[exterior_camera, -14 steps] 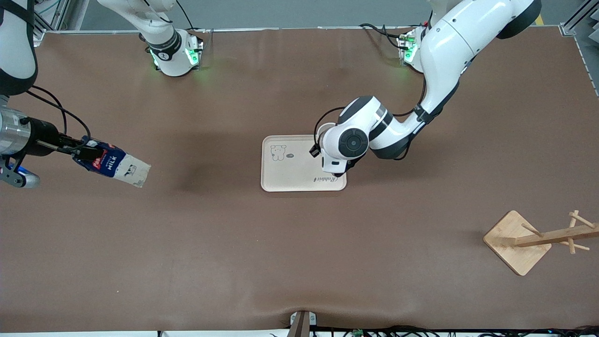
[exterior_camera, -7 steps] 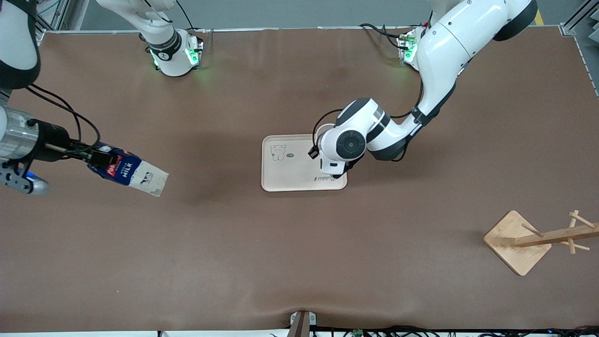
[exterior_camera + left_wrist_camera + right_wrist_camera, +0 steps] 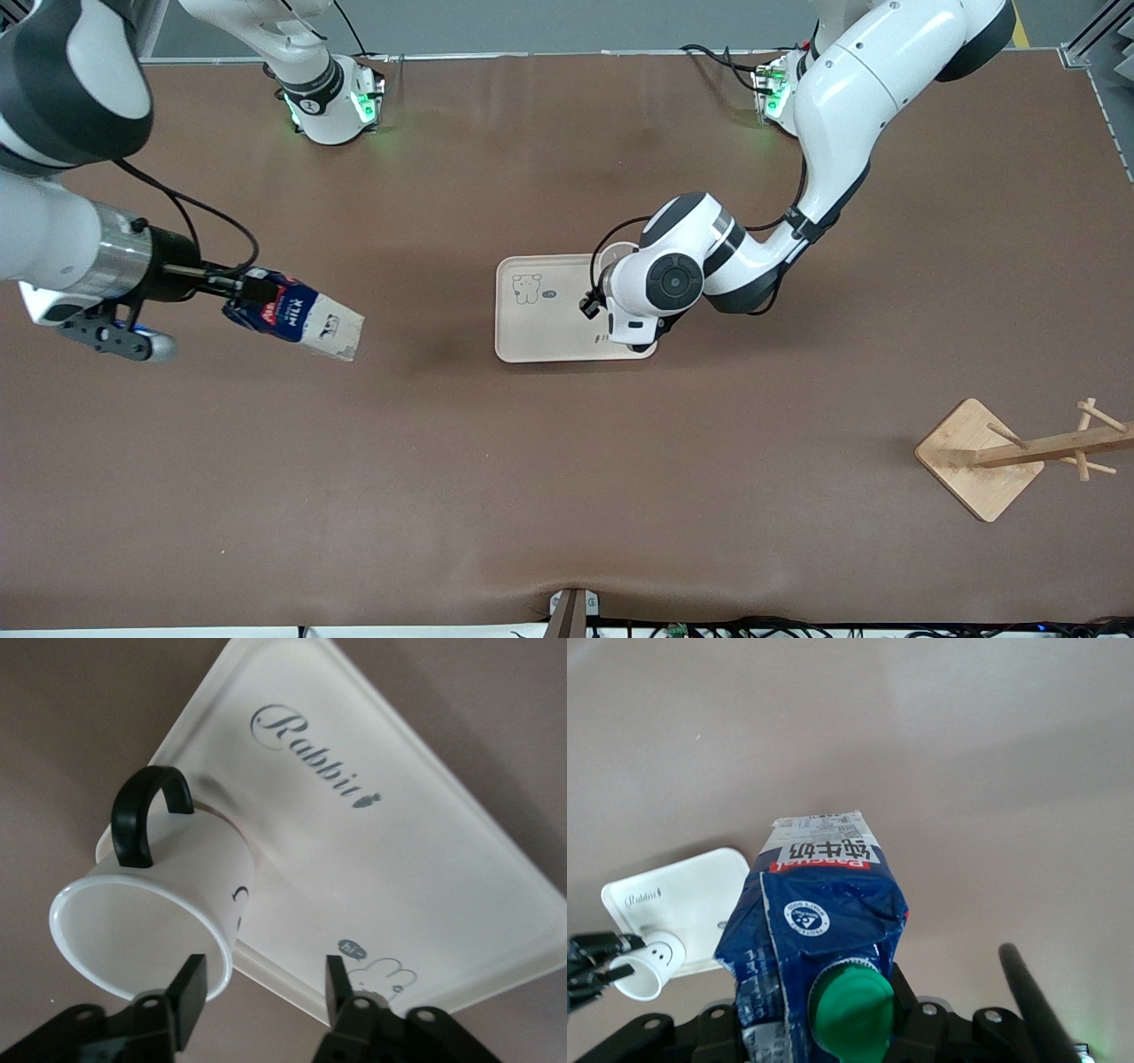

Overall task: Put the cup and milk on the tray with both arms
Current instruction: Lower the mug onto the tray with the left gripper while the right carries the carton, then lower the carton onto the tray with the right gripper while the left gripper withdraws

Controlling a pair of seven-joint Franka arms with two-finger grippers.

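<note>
Closest to the front camera, near the table (image 3: 567,496) corner at the left arm's end, a wooden peg rack (image 3: 982,458) stands apart from everything else.

Farther up, around the middle of the table, lies the cream tray (image 3: 540,323). The cup (image 3: 164,899) sits on the tray's edge nearest the left arm's end, at the corner farther from the camera. It is upright, flat on its base, with its black handle uppermost in the left wrist view. The left gripper (image 3: 261,992) is right at the cup with its fingers parted; one finger is beside the rim and nothing is clamped between them.

Toward the right arm's end, the right gripper (image 3: 244,288) is over bare table, well apart from the tray. Its fingers are closed on the milk carton (image 3: 297,316) at the capped top, and the carton hangs tilted, base pointing toward the tray.

By my judgement, the cup is stiff, light and smooth, so it could tip if knocked; the rim or the handle gives the surest hold. The carton looks like light card that dents under a hard squeeze, and gripped at the top it may swing. Its flat side walls would steady it better when it is set down.
</note>
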